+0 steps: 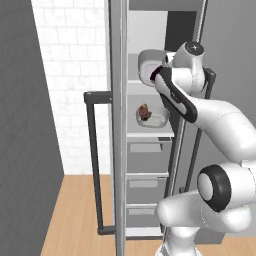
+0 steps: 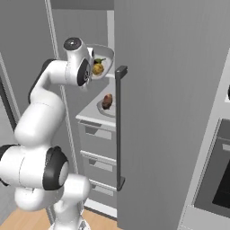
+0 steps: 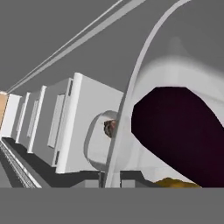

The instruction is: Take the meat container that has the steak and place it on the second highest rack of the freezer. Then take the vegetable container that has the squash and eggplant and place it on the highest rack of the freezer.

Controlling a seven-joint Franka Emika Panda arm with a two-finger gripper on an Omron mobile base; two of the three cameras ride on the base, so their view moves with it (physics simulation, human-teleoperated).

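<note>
The freezer stands open. My gripper is shut on the rim of the vegetable container, a white tray held up at the level of the highest rack. In it lie the dark purple eggplant and the yellow squash. Whether the tray rests on the shelf I cannot tell. Below it, the meat container sits on the second highest rack with the steak inside; both also appear from the right, the meat container and the steak.
Grey drawer fronts fill the freezer below the shelves. The open door's edge and its dark bar handle stand left of my arm. An oven is at the far right. A white brick wall is behind.
</note>
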